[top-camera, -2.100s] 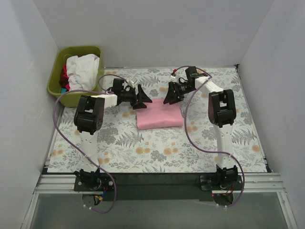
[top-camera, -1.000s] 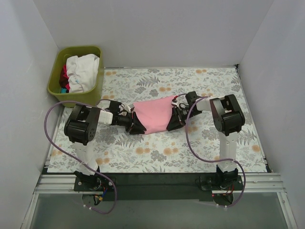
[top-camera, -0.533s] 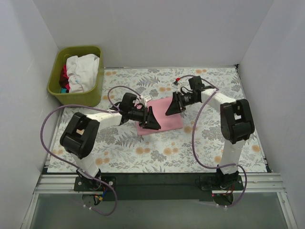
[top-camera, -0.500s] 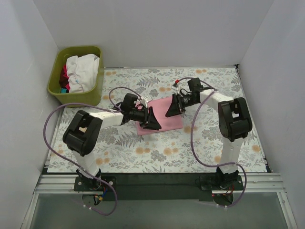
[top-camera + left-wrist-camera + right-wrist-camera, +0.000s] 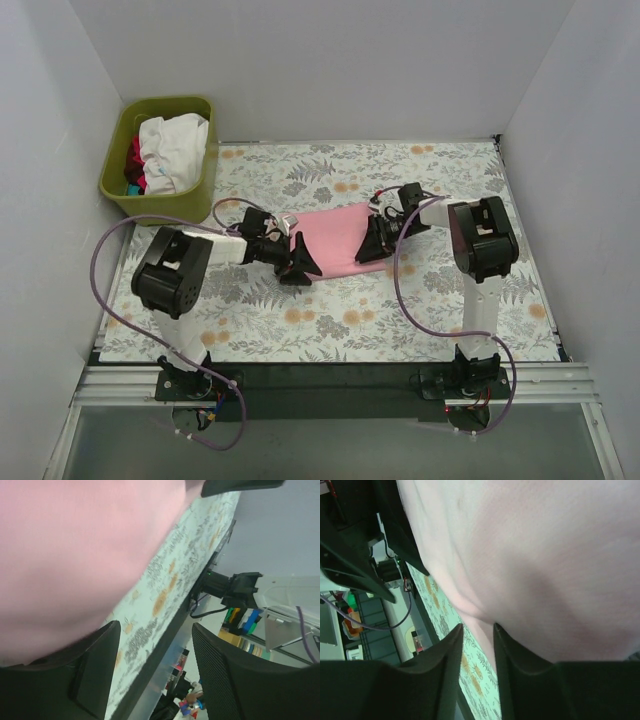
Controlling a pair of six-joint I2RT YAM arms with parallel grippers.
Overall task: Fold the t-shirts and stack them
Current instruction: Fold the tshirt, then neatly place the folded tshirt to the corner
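A pink t-shirt (image 5: pixel 333 236) lies folded flat on the floral mat (image 5: pixel 330 320) between both arms. My left gripper (image 5: pixel 300 265) sits low at the shirt's near left corner. In the left wrist view this gripper (image 5: pixel 155 670) is open, mat and the table edge showing between its fingers, while the pink t-shirt (image 5: pixel 75 545) rests above one finger. My right gripper (image 5: pixel 368 248) is at the shirt's right edge. In the right wrist view that gripper (image 5: pixel 476 645) stands narrow, with the edge of the pink t-shirt (image 5: pixel 545 555) running between its fingertips.
A green bin (image 5: pixel 115 165) stands at the back left corner, holding white clothes (image 5: pixel 175 140) and some red cloth. White walls close in the left, right and far sides. The arms' cables loop over the mat beside each base.
Both grippers came down and toward me over the shirt, which now lies flat on the mat. The left jaws have opened off the cloth.
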